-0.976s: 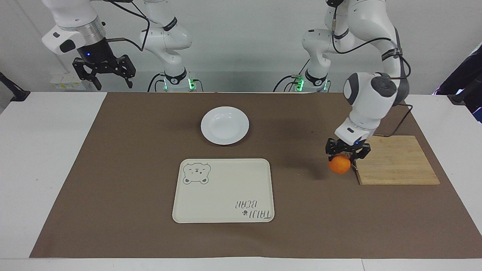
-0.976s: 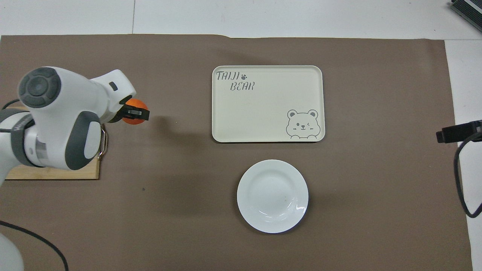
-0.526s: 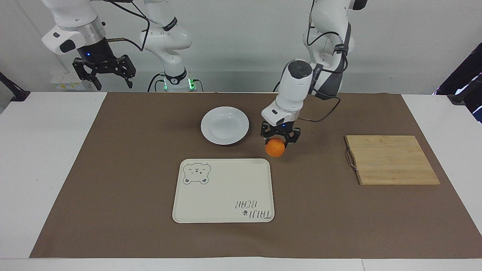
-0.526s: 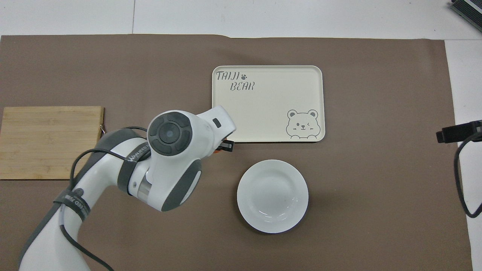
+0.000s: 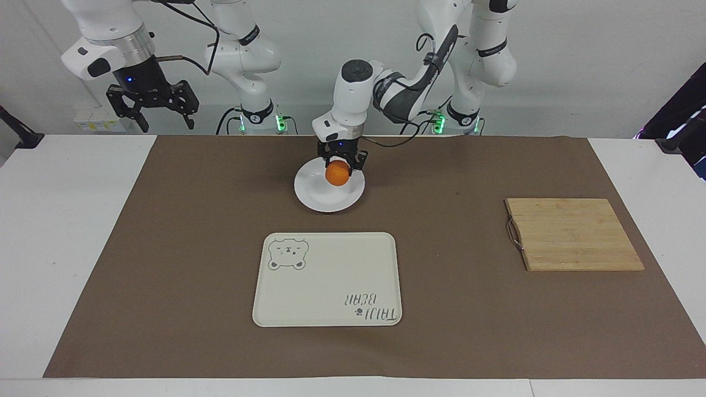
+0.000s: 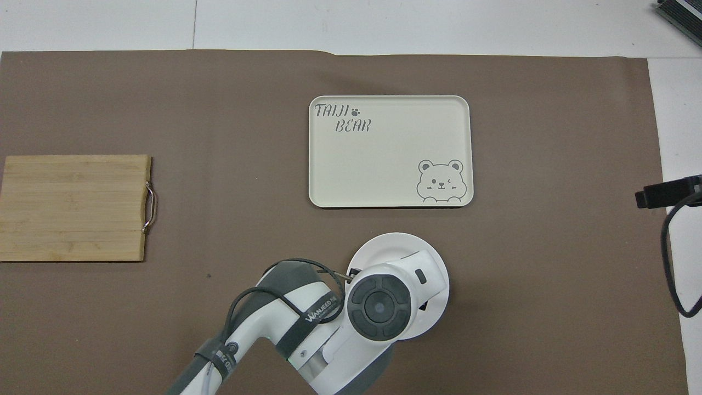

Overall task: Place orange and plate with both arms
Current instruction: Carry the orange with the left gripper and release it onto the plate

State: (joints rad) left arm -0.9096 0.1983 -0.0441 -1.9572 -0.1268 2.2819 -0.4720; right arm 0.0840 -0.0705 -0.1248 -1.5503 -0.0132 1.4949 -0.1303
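Facing view: our left tool (image 5: 340, 160) grips the orange (image 5: 337, 173) over the white plate (image 5: 314, 198), not yet released; our right tool (image 5: 153, 110) waits spread open, plate untouched.

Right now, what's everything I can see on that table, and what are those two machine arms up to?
orange: one, bright orange, held over the plate.
plate: one, glossy white, on the mat, nearer to the robots than the tray.
tray: one, cream, bear drawing and lettering, mid-mat.
cutting board: one, pale wood with metal handle, toward the left arm's end.
mat: one, brown, covering the white table.
left gripper: black, shut on the orange over the plate.
right gripper: black, open, waiting raised over its own end of the table.
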